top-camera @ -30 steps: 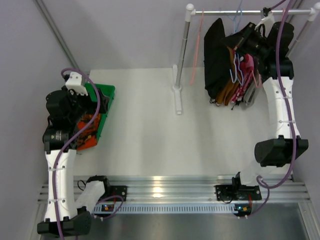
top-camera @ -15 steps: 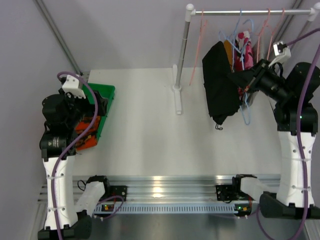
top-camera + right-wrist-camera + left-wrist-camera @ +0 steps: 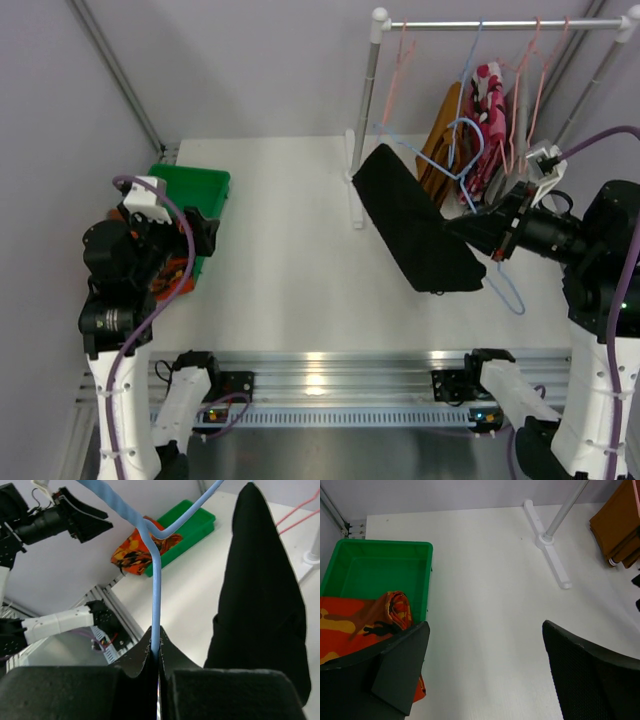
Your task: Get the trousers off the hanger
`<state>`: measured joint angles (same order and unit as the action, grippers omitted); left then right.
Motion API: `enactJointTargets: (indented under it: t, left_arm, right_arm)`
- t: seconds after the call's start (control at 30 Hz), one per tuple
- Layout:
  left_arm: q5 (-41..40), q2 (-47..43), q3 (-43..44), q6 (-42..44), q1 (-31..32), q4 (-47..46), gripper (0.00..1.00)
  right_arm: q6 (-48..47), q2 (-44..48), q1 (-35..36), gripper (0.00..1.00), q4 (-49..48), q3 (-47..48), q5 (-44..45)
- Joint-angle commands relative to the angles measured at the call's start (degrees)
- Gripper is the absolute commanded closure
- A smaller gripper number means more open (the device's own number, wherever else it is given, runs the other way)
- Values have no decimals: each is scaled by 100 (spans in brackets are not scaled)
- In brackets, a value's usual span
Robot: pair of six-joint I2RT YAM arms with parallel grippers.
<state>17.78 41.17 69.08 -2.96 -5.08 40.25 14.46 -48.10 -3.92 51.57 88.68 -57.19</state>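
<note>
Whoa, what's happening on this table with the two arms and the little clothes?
The right gripper is pinched shut on a blue hanger that carries the black trousers, holding it out over the table, apparently off the rail. On the rail hang the mustard-brown trousers and the floral trousers. The left gripper hovers open over a green bin holding the orange patterned trousers.
</note>
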Motion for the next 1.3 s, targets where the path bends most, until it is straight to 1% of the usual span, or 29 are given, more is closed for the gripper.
enactJointTargets:
  t: [0.0, 0.03, 0.13, 0.17, 0.2, 0.23, 0.27, 0.3, 0.33, 0.37, 0.43, 0.47, 0.53, 0.73, 0.9, 0.93, 1.03, 1.17, 1.27]
  left_arm:
    - [208, -336, -201, -161, 25, 167, 1]
    - [260, -416, -245, -152, 25, 246, 1]
    - [401, -767, -439, -187, 25, 264, 1]
    - [454, -855, -491, -239, 25, 229, 1]
    - [533, -1004, -553, -249, 25, 212, 1]
    - [664, -1066, -649, -275, 25, 177, 1]
    - [726, -1119, -685, -336, 16, 159, 1]
    - [805, -1172, -720, -345, 25, 159, 1]
    - [876, -1181, -755, -363, 25, 167, 1]
    - [963, -1199, -764, -363, 25, 167, 1]
    - [1060, -1277, -782, -276, 25, 167, 1]
    - [1130, -1321, -825, -223, 25, 133, 1]
    - [1157, -1427, -878, -144, 25, 18, 1]
    - [1465, -1480, -773, -73, 16, 10, 1]
    - [1500, -1314, -747, 120, 25, -219, 1]
    - [1518, -1243, -703, 129, 25, -263, 1]
    - [1789, -954, -668, 59, 25, -631, 1]
    - [2246, -550, -720, -29, 16, -1281, 1]
    - [2580, -330, -843, -38, 25, -1966, 1]
  right_arm:
    - [-541, -349, -73, 100, 161, 439, -1056]
    - [-497, -463, -56, 100, 117, 457, -1223]
    - [-260, -648, 198, 100, -173, 448, -1304]
    - [-190, -692, 651, 100, -261, 439, -1225]
    - [-85, -736, 926, 100, -331, 430, -1068]
    - [-31, -815, 1285, 100, -436, 422, -623]
    - [56, -833, 2107, 100, -577, 300, -366]
    - [275, -868, 2515, 100, -926, 212, 168]
    - [329, -903, 2911, 100, -1086, 124, 408]
    - [373, -955, 3559, 100, -1201, 44, 610]
    - [339, -1244, 4064, 100, -1316, 105, 1163]
    - [364, -1342, 4318, 100, -1464, 218, 1271]
    - [522, -1674, 4409, 100, -1641, 385, 1621]
    - [1278, -2597, 4567, 100, -2256, 1352, 2561]
    - [1402, -3214, 4962, 100, -2415, 2248, 3371]
    - [1411, -3432, 5006, 100, -2398, 2389, 3651]
    - [1454, -3907, 5129, 100, -2327, 3091, 4117]
    - [1463, -4427, 5165, 100, -2362, 3619, 4646]
    - [1507, -4770, 5173, 100, -2362, 3936, 4997]
